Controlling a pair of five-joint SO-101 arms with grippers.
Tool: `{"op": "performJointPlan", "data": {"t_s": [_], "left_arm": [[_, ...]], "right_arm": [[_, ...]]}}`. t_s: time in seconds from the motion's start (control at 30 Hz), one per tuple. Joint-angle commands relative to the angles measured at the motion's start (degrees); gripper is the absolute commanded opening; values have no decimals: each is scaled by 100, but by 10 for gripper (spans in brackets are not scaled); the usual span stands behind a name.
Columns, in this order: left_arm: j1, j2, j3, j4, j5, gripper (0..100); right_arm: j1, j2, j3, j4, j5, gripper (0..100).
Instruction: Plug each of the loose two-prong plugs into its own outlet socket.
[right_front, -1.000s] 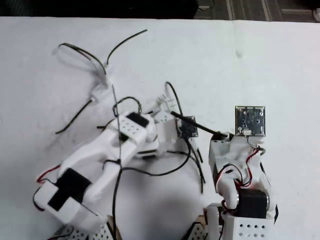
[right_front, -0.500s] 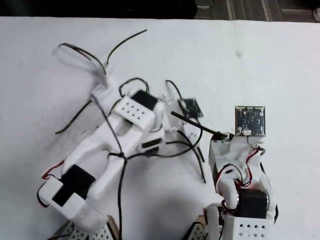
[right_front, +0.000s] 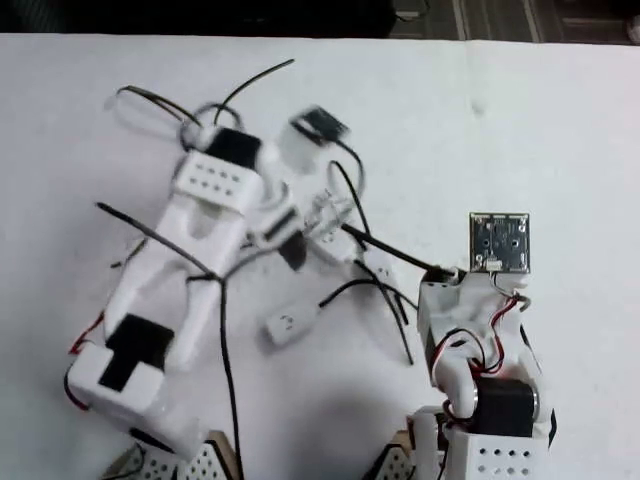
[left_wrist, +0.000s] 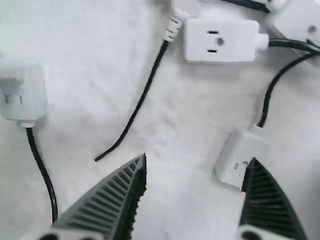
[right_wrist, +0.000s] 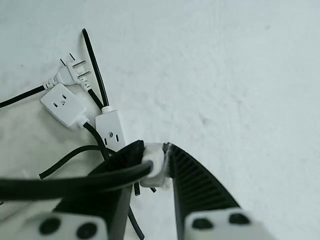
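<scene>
Over the white table (right_front: 560, 120), the left gripper (left_wrist: 197, 160) hangs with its jaws spread wide and empty, close to a white rectangular outlet socket (left_wrist: 222, 40). The right gripper (right_wrist: 152, 149) pinches a small white plug (right_wrist: 154, 169) on a thick black cord (right_wrist: 60, 184), near a loose white two-prong plug (right_wrist: 70, 74).
</scene>
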Motion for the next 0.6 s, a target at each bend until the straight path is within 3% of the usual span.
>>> {"op": "performJointPlan", "data": {"t_s": [0.0, 0.17, 0.33, 0.57], "left_arm": [[-136, 303, -545, 202, -88, 309], [295, 734, -554, 615, -633, 264], [919, 769, -281, 668, -624, 222], [1516, 796, 1020, -1046, -264, 223]], "right_arm": [[4, -31, -35, 22, 9, 17], [4, -31, -35, 22, 9, 17], [4, -31, -35, 13, 9, 17], [13, -31, -35, 13, 9, 17]]}}
